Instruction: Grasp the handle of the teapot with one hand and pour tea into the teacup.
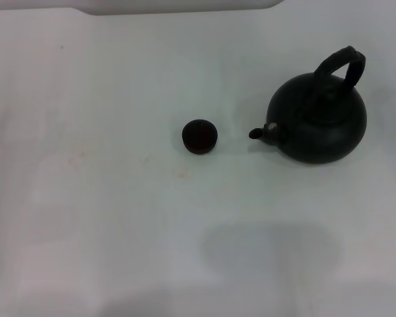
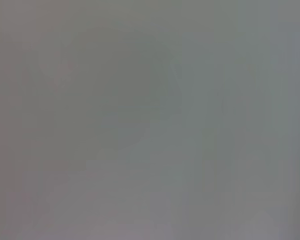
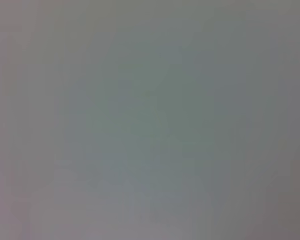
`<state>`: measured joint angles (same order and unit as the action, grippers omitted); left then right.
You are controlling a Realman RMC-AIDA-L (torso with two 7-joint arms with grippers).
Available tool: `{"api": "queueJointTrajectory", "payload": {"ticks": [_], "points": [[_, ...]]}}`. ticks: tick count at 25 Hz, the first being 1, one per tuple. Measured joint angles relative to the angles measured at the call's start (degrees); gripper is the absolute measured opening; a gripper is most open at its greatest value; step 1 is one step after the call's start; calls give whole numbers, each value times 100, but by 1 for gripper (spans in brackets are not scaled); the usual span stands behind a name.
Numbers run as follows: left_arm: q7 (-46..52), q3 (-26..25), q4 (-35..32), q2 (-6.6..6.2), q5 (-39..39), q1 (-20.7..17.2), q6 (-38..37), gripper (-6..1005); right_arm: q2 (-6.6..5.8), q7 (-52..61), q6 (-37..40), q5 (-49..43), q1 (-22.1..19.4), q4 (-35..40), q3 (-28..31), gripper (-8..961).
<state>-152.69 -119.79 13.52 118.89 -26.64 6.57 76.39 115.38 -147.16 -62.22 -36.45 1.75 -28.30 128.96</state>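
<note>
Pale table point(image 1: 86, 218), bare over its near half and whole left side; far edge shows at the top of the head view. One teapot point(image 1: 320, 122) sits upright at right, well short of that edge, handle point(image 1: 343, 66) arched over it, spout toward the cup. One cup point(image 1: 200, 136), mid-table, apart from the spout; contents of both unreadable. My jaws are out of view; both wrist views show only blank grey, so I cannot tell their state.

A big round black teapot point(image 1: 320, 122) sits upright. Its black handle point(image 1: 343, 64) curves over the top. Its short spout points at a tiny dark teacup point(image 1: 200, 136), which sits apart.
</note>
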Motion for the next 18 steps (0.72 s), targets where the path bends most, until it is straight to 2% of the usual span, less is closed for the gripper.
{"api": "queueJointTrajectory", "payload": {"ticks": [8,12,18], "points": [[5,55,-16,18,52,181,438,847,-5,-14,49,23,5,37,437,733],[-25,62,-134,26,33,362,398,847,-17,-14,52,23,41,75,454,733],[-45,59,-200,10,41,386,393,847,5,-14,51,25,76,126,459,733]]}}
